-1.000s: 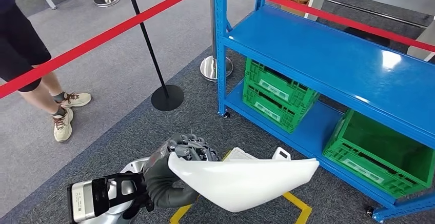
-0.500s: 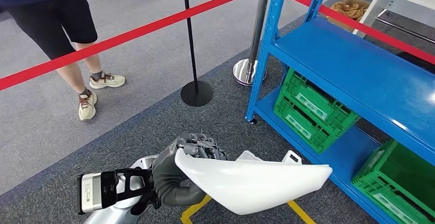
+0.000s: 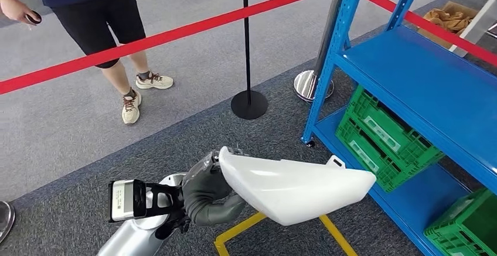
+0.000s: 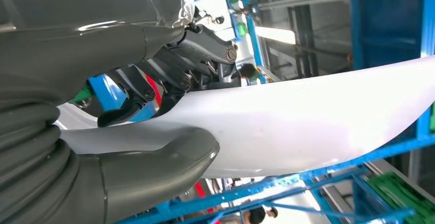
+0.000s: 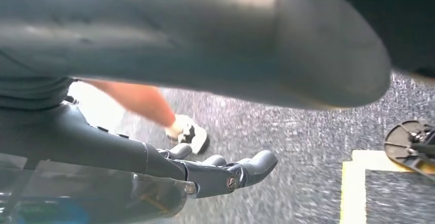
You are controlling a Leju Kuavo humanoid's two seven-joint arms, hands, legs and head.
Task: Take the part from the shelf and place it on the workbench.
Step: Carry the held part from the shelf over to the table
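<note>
**White part carried in the left robot hand, away from the shelf**

While the part (image 3: 296, 185) was out of the shelf (image 3: 422, 80), it was held in the air above the grey carpet, near the yellow floor marking (image 3: 246, 232), by the left robot hand (image 3: 205, 188). This hand was closed on one end of it: in the left wrist view the thick thumb (image 4: 154, 167) pressed one face and the dark fingers (image 4: 169, 75) pressed the other.

I judged the part to be a thin, stiff plastic shell, light for its length, with a glossy surface that could slip. Because it was long and was gripped at one end only, it could swing or turn in the hand. A grip nearer the middle would probably be steadier.

The right robot hand (image 5: 215, 175) held nothing, and its fingers were stretched out and a little apart.

The count was: one white part, one blue shelf, three green crates, for example this crate (image 3: 387, 136), one red rope (image 3: 176, 33), and one person (image 3: 105, 16) standing behind the rope.
</note>
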